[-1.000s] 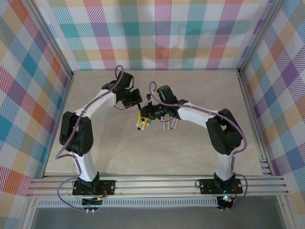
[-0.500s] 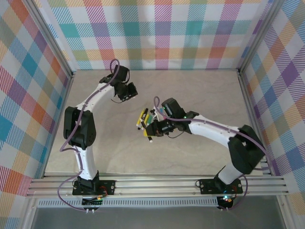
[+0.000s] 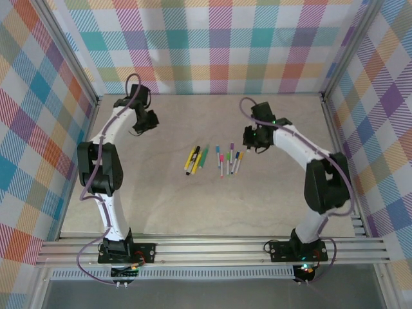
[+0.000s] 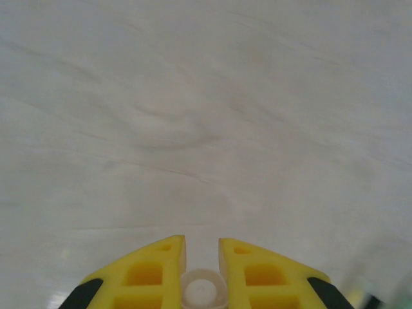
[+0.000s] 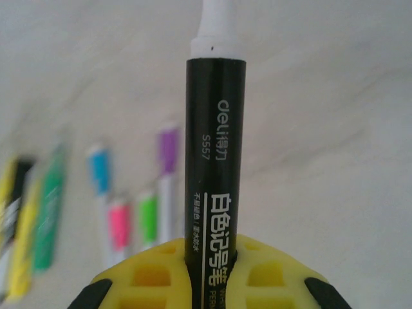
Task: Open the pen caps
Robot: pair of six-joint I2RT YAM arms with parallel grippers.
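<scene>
Arms have swung apart. Left gripper [image 3: 149, 120] pinches a white cap [image 4: 203, 293]; right gripper [image 3: 251, 137] clamps the black marker [image 5: 209, 148], tip bared. Your remaining pens [image 3: 192, 159] lie between, nearer the right, axes near-to-far.

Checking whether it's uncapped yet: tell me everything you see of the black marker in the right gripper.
The black marker is a smooth plastic barrel with white printing, including "deli S557", ending in a bare white neck with no cap. It sticks straight out from the right gripper, whose yellow fingers clamp its lower end; nothing else touches it.
</scene>
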